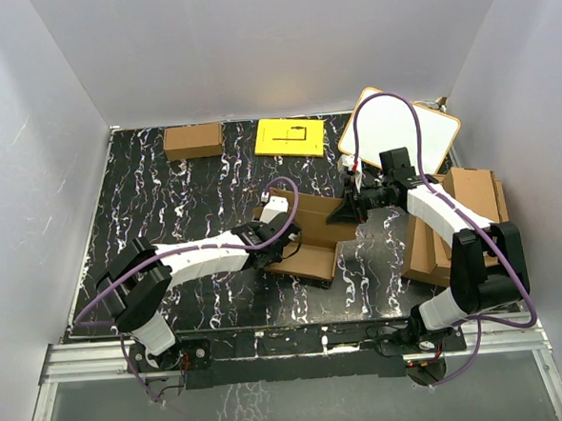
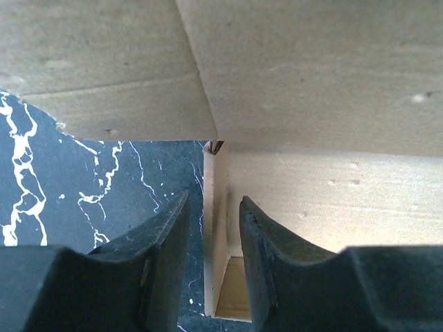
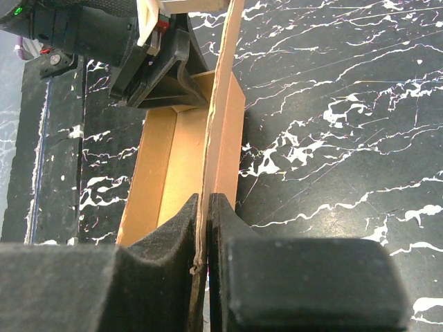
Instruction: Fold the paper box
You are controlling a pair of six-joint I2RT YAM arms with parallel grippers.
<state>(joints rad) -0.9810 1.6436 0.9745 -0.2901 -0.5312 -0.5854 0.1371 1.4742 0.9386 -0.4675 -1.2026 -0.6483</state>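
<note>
The paper box (image 1: 307, 245) lies mid-bench (image 1: 166, 198), half formed. At its 9 o'clock end the left jaws stand spread, a wall corner just ahead of their gap, gripping nothing. Pushed on, they could buckle that thin wall or shove the box. At its 2 o'clock side the right jaws pinch an upright flap, and a hard pull might tear it or crease it wrongly. Both arms hide the box's inner creases. The cardboard pile (image 1: 471, 191) at 3 o'clock is partly masked.
</note>
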